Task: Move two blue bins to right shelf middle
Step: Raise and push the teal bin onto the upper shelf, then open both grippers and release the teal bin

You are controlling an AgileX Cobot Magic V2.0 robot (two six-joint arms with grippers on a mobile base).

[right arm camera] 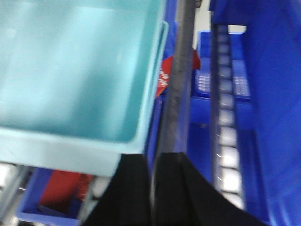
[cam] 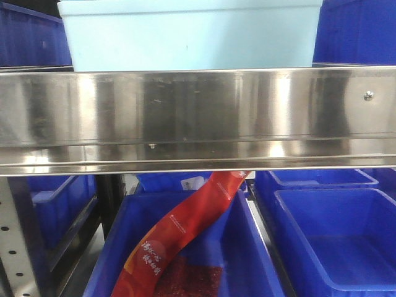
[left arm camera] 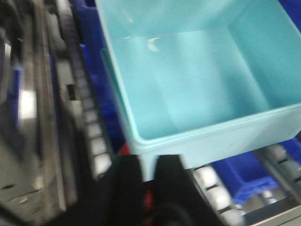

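Note:
A pale blue bin (cam: 192, 34) stands on the upper shelf behind the steel front rail (cam: 198, 111). From above it is empty (left arm camera: 188, 94) and rests on roller tracks. My left gripper (left arm camera: 149, 162) sits at the bin's near wall close to its left corner, fingers nearly together with nothing between them. My right gripper (right arm camera: 154, 160) is shut just off the same bin's (right arm camera: 70, 70) near right corner, its left finger (right arm camera: 134, 176) against the wall. Dark blue bins (cam: 359, 31) (cam: 31, 37) flank the pale one. Neither gripper shows in the front view.
A tall dark blue bin (right arm camera: 277, 94) and a grey front-to-back rail are right of the pale bin. White roller tracks (left arm camera: 211, 188) (right arm camera: 228, 141) run under the bins. Below, dark blue bins (cam: 337, 241) hold a red packet (cam: 185, 229).

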